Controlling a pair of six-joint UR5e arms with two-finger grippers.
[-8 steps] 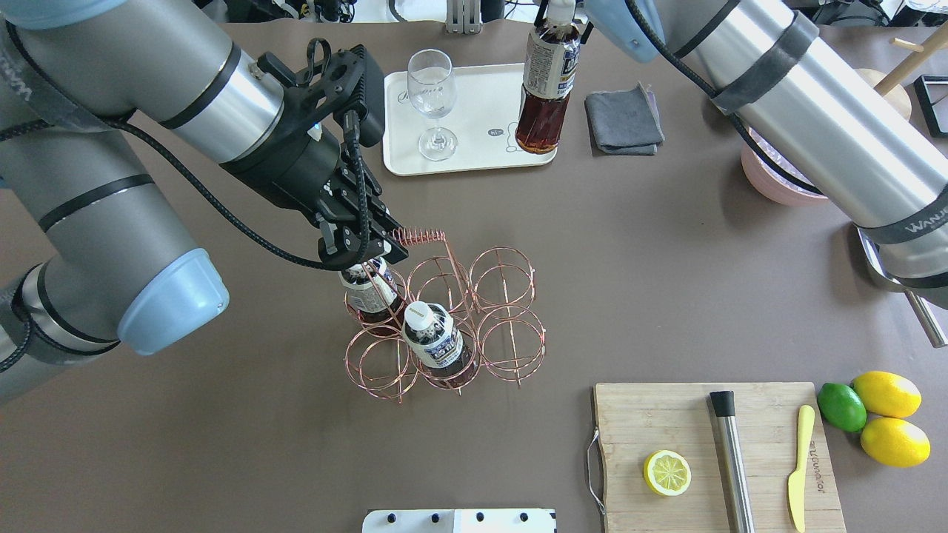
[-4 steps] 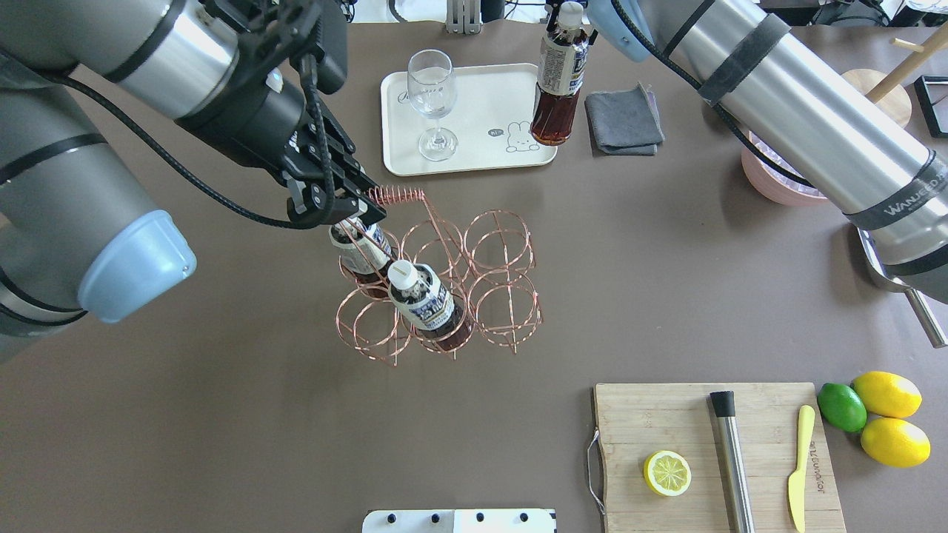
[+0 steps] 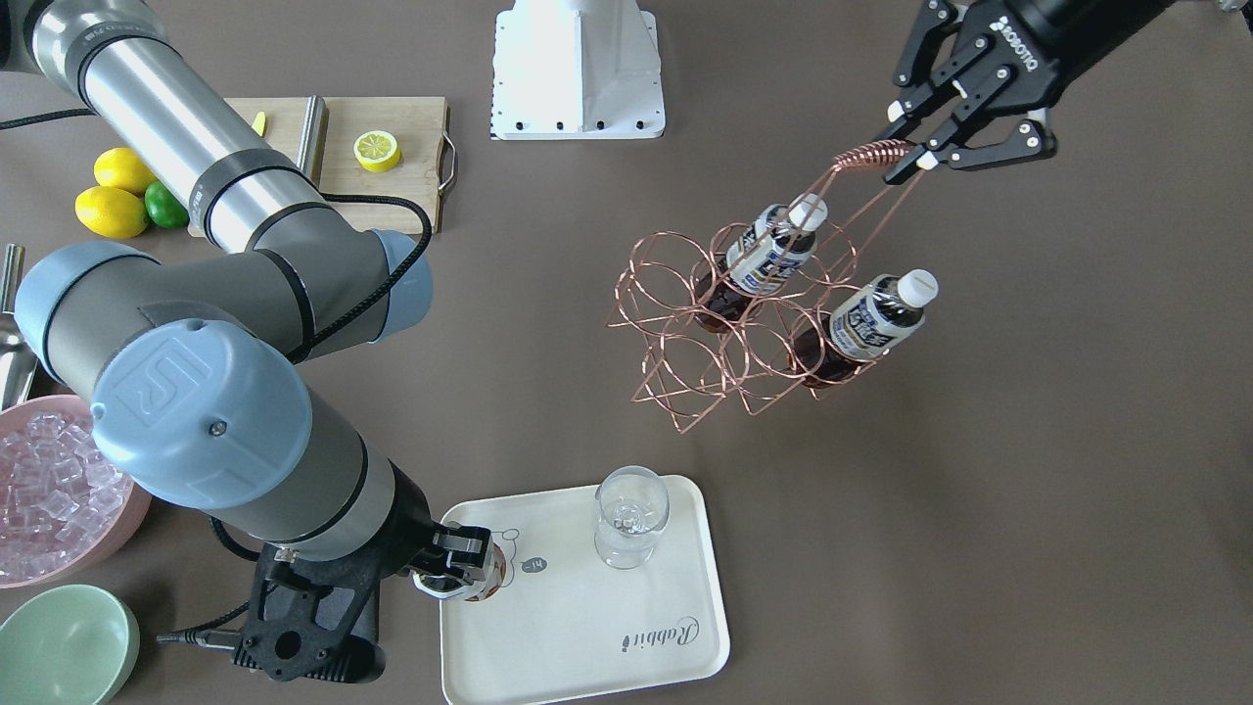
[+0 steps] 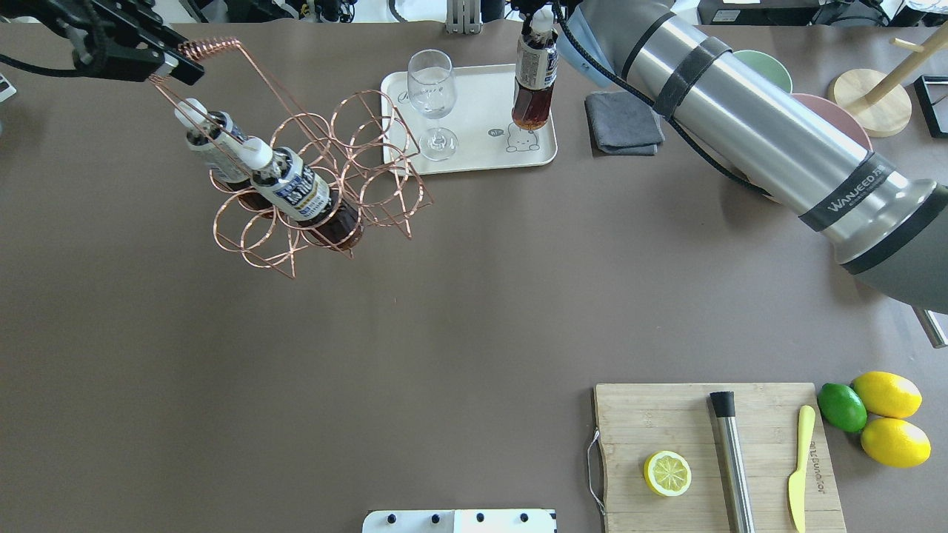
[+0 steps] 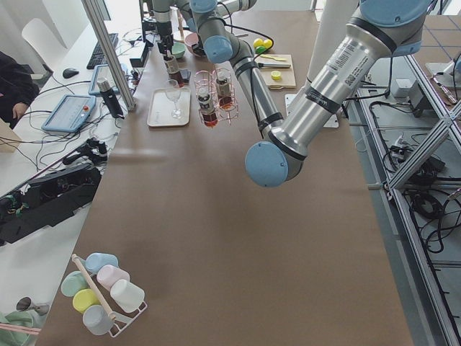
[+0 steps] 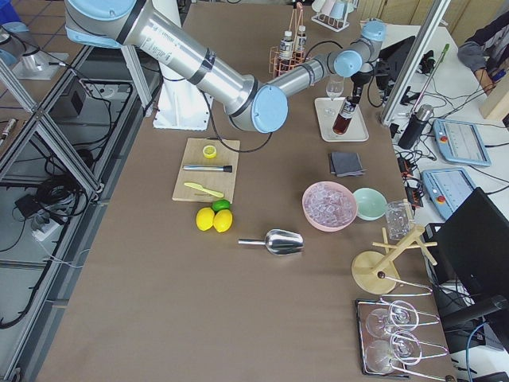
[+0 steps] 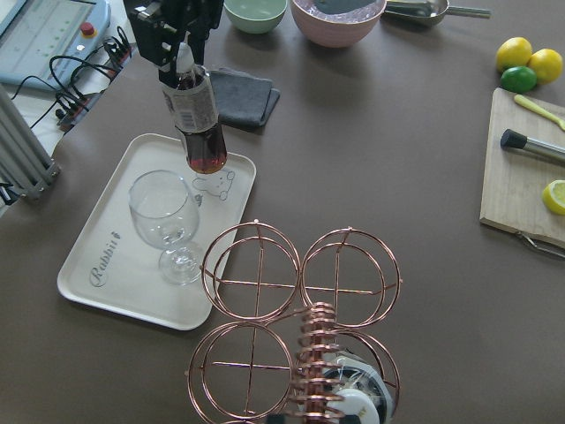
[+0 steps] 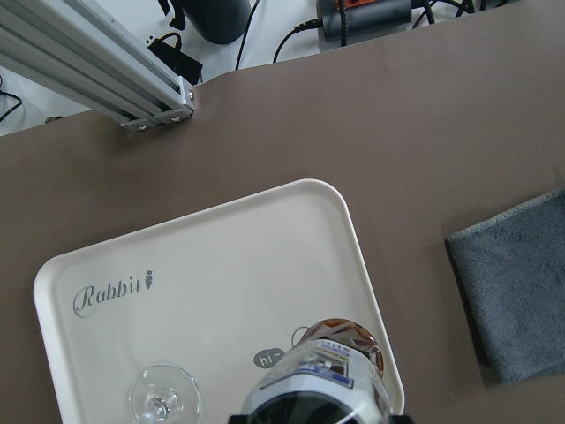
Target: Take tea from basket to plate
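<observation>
My left gripper (image 4: 178,66) is shut on the coiled handle (image 4: 211,48) of the copper wire basket (image 4: 370,185). The basket hangs tilted above the table at the far left. Two tea bottles (image 4: 296,194) (image 4: 215,144) lean in its rings; they also show in the front view (image 3: 773,250) (image 3: 876,318). My right gripper (image 3: 452,568) is shut on the cap of a third tea bottle (image 4: 535,81). It holds the bottle upright over the cream plate (image 4: 481,96), beside the drawing. I cannot tell whether the bottle's base touches the plate (image 8: 221,256).
A clear glass (image 4: 432,96) stands on the plate's left half. A grey cloth (image 4: 623,122) lies right of the plate. A pink ice bowl (image 3: 49,490), a green bowl (image 3: 64,641) and a metal scoop (image 6: 274,241) lie beyond. A cutting board (image 4: 711,459) with a lemon half, lemons and a lime sit near right.
My left gripper has lifted the basket by its handle and carried it left and away, tilted. My right gripper has lowered its tea bottle over the plate.
</observation>
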